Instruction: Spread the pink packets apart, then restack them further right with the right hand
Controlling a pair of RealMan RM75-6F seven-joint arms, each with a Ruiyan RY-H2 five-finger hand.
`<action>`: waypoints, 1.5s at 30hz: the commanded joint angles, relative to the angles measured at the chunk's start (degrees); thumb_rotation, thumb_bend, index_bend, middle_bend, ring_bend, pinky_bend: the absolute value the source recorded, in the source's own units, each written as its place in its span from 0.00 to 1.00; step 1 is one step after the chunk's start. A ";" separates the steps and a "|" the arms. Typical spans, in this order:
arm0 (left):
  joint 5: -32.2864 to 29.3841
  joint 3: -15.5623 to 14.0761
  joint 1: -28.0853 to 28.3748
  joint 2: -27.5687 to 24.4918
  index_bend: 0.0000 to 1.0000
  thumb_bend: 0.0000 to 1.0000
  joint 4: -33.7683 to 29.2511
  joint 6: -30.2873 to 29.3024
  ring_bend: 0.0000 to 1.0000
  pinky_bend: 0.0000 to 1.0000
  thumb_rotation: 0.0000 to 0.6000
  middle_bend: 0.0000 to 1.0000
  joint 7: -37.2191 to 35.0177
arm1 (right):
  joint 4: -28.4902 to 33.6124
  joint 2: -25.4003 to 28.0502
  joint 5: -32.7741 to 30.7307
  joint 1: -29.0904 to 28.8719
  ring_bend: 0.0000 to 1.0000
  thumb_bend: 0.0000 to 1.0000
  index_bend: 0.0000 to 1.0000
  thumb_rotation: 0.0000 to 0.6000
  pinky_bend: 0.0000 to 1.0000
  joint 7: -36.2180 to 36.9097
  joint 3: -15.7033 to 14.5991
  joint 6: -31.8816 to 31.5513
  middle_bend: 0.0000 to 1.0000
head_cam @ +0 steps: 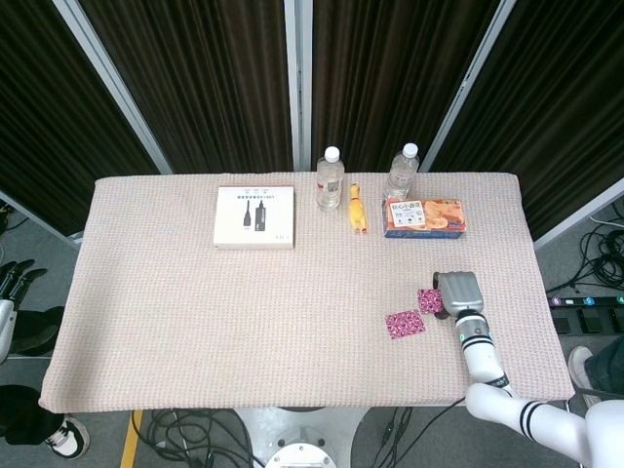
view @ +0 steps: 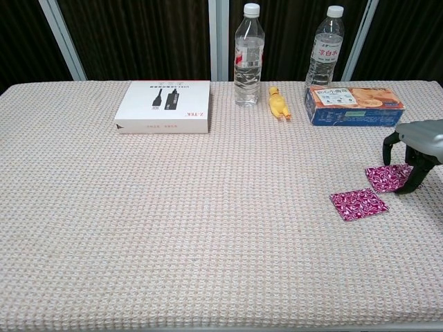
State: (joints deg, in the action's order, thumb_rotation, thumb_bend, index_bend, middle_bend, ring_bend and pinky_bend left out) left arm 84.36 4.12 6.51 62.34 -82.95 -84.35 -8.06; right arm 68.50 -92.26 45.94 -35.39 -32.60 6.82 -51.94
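Observation:
Two pink patterned packets lie flat on the cloth at the right. The nearer packet (head_cam: 405, 324) (view: 358, 204) lies alone. The farther packet (head_cam: 430, 299) (view: 387, 177) lies partly beneath my right hand (head_cam: 458, 292) (view: 415, 149). That hand arches over it, thumb down by the packet's near edge and a fingertip (view: 414, 183) by its far edge. The packet still rests on the cloth, not lifted. My left hand (head_cam: 10, 288) hangs off the table at the far left, holding nothing, fingers apart.
Along the back stand a white box (head_cam: 253, 216) (view: 165, 105), two water bottles (head_cam: 330, 179) (head_cam: 402, 173), a yellow toy (head_cam: 357, 209) and an orange-blue snack box (head_cam: 424, 217) (view: 353, 105). The table's right edge (head_cam: 546, 292) runs close to my right hand.

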 commanded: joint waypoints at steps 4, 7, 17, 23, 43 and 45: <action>0.01 0.00 0.05 0.03 0.25 0.00 0.08 0.07 0.12 0.24 1.00 0.23 -0.06 | -0.27 -0.07 -0.39 -0.03 1.00 0.00 0.45 0.97 1.00 -0.24 0.06 0.19 1.00; 0.04 -0.01 0.01 -0.02 0.25 0.00 0.10 0.00 0.12 0.24 1.00 0.23 -0.12 | -0.42 -0.12 -0.53 -0.01 1.00 0.00 0.45 0.98 1.00 -0.28 0.07 0.26 1.00; 0.01 0.02 -0.02 -0.20 0.25 0.00 -0.14 -0.09 0.12 0.24 1.00 0.23 0.00 | -0.37 0.01 -0.79 -0.18 1.00 0.00 0.38 0.97 1.00 -0.53 0.22 0.46 1.00; 0.06 0.05 -0.02 -0.33 0.25 0.00 -0.34 -0.17 0.12 0.24 1.00 0.23 0.07 | 0.19 0.27 -0.78 -0.17 1.00 0.00 0.38 0.96 1.00 -0.58 0.32 0.20 1.00; 0.39 0.25 -0.33 -1.14 0.25 0.00 -1.63 -1.27 0.12 0.24 1.00 0.23 0.11 | 18.43 6.96 5.50 0.01 1.00 0.00 0.38 0.94 1.00 -8.10 -4.26 -6.10 1.00; 0.42 0.22 -0.31 -1.10 0.25 0.00 -1.66 -1.21 0.12 0.24 1.00 0.23 0.14 | 19.09 7.61 6.57 -0.20 1.00 0.00 0.38 0.94 1.00 -8.04 -4.79 -5.60 1.00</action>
State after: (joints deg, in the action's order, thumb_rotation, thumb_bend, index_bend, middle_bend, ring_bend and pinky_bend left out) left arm 84.79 4.34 6.20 61.24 -84.61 -85.56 -7.92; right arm 86.97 -85.25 51.81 -35.42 -40.46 2.59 -57.74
